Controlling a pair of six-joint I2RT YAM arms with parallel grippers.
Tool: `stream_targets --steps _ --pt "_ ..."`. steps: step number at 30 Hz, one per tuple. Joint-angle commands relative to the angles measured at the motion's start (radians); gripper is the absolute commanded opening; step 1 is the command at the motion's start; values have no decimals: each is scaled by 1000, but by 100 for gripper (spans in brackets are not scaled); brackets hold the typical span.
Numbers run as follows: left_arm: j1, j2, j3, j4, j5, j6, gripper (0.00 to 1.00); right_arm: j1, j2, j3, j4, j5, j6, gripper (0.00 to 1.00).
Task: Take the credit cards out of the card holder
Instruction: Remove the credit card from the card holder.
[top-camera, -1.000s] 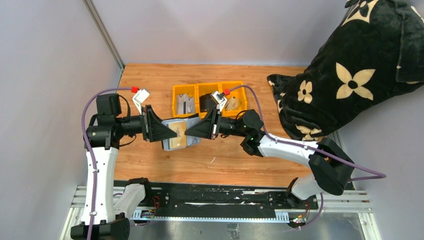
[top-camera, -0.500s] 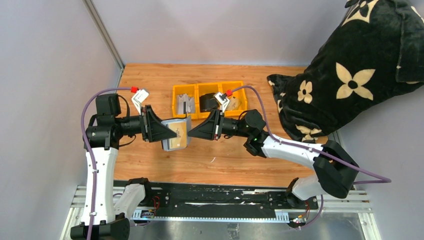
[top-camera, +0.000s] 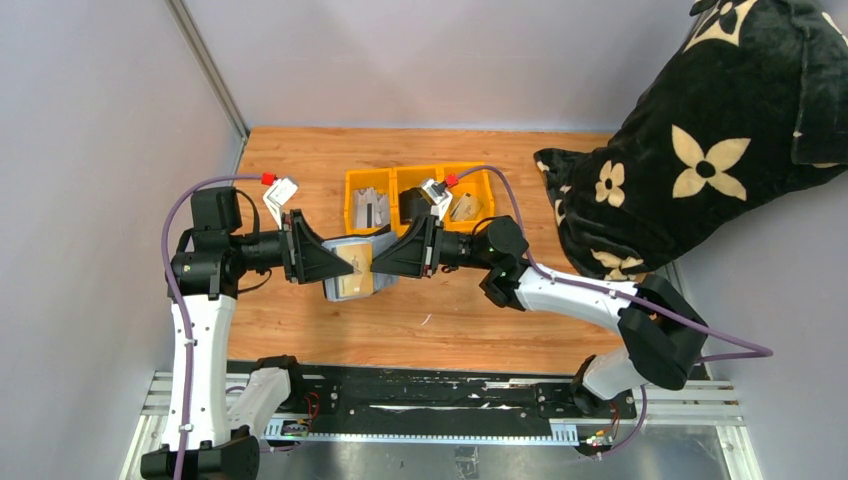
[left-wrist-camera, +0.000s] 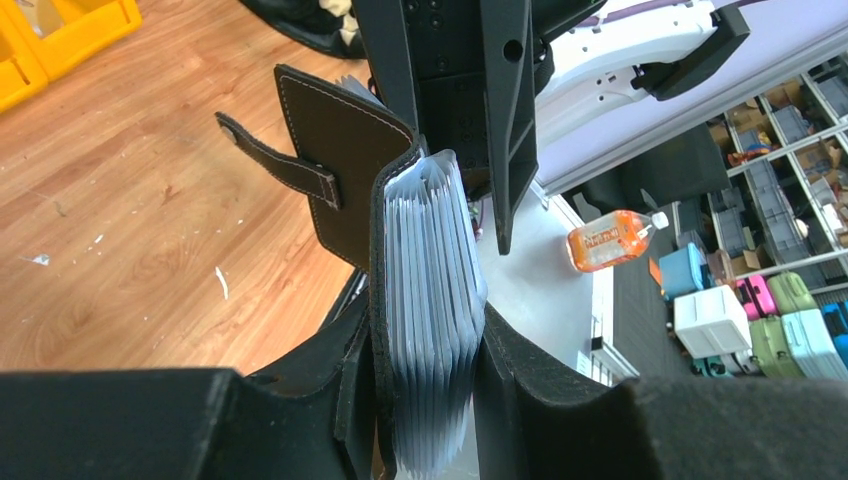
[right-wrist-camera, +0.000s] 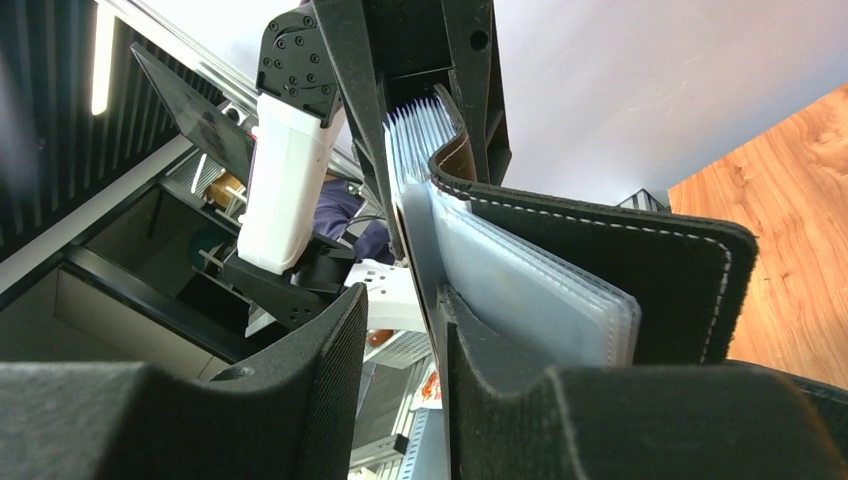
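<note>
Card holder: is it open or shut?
Open: the card holder has its black flap swung off the fanned clear sleeves.

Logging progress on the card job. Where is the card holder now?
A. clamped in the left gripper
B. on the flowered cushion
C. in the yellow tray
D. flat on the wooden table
A: the left wrist view shows the card holder, its clear sleeves squeezed in the left gripper, held up off the table.

Overhead camera looks down from behind; both wrist cameras closely share the card holder (left-wrist-camera: 355, 170).
</note>
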Motion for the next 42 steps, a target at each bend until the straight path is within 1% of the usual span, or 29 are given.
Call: stream_targets --steps 1,5,6,10,12,13,14,16,20,22,27,31,33,36,42 --pt "-4 -6 48 3 61 -35 35 15 33 48 -27 -15 -27 36" --pt "-4 -12 48 2 65 -33 35 17 38 52 -43 -6 -39 38" --pt "-5 -13 45 2 64 -32 35 18 41 55 -38 -6 -38 36" --pt "-4 -11 27 2 63 -25 36 24 53 76 -21 -14 -33 21" --pt "-4 -12 21 3 63 -25 40 25 57 83 -25 -15 -35 10" --pt "-4 -14 20 2 65 -25 41 25 57 81 -28 -15 -35 3" --pt "-4 -16 19 2 65 -25 42 24 58 75 -26 -15 -35 0" --pt "-4 -22 21 4 72 -24 43 20 62 61 -7 -11 -21 0" --pt "-4 -29 18 4 98 -24 45 5 84 22 113 8 60 0" --pt "-4 -28 19 4 113 -26 45 -5 87 2 143 15 75 0" --pt "-4 -26 21 6 141 -31 45 -28 41 -66 139 40 52 0" --pt "-5 -23 18 4 141 -30 41 -41 -7 -113 121 59 22 0" --pt "-5 -20 20 4 141 -29 40 -41 -24 -122 101 65 5 0" --pt "-5 -16 25 3 136 -30 36 -41 -27 -125 114 68 10 0" --pt "-4 -14 27 4 135 -36 21 -40 -34 -136 145 79 23 0"
